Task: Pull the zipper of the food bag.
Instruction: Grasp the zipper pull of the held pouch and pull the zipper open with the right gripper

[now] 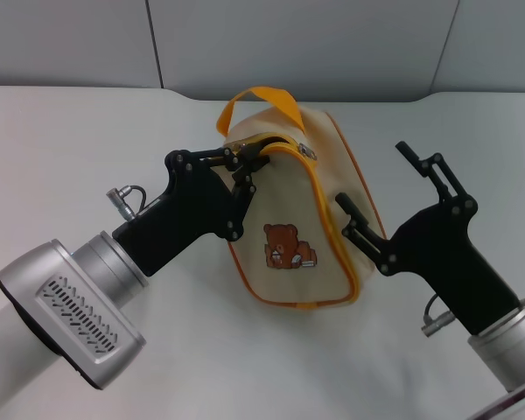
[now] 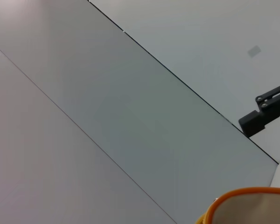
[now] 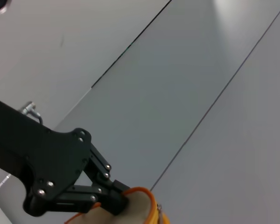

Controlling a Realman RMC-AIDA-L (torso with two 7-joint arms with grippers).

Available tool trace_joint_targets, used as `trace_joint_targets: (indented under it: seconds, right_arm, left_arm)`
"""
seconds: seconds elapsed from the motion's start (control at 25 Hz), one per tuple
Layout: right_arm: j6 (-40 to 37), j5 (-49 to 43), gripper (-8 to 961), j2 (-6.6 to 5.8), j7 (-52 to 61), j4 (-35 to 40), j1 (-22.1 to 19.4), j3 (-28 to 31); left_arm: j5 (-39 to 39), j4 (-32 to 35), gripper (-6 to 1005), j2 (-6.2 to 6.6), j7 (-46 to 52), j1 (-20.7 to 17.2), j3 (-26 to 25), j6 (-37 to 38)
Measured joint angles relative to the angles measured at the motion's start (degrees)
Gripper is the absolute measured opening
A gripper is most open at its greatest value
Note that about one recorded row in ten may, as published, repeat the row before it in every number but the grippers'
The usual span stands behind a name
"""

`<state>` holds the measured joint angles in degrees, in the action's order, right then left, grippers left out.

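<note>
The food bag (image 1: 289,197) stands on the white table, its bear patch (image 1: 289,247) facing me and its orange loop handle (image 1: 262,96) on top. The yellow-orange zipper (image 1: 319,188) runs around its edge, with the silver pull tab (image 1: 308,150) at the top. My left gripper (image 1: 249,159) is shut on the bag's top edge by the zipper band, left of the pull tab; it also shows in the right wrist view (image 3: 123,196). My right gripper (image 1: 370,174) is open at the bag's right side, its near finger (image 1: 346,208) close to the piping.
The white table (image 1: 70,140) stretches to both sides of the bag. A grey panelled wall (image 1: 289,35) stands behind it. The left wrist view shows the bag's orange top edge (image 2: 252,191) and a right gripper finger (image 2: 266,112).
</note>
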<state>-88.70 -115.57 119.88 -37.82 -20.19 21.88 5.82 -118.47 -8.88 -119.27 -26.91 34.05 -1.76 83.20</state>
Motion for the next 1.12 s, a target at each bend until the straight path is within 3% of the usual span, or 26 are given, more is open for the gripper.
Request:
trace_joint_targets:
  seconds: [0.4, 1.12]
  right_arm:
    - [5.7, 0.0, 785, 0.0, -6.1, -0.8, 2.6, 0.9]
    - [6.2, -0.1, 784, 0.0, -6.6, -2.4, 5.4, 2.3]
  left_arm:
    - [0.0, -0.1, 49, 0.01, 0.2, 0.0, 0.2, -0.1]
    - [-0.6, -0.7, 50, 0.0, 0.2, -0.1, 0.5, -0.3]
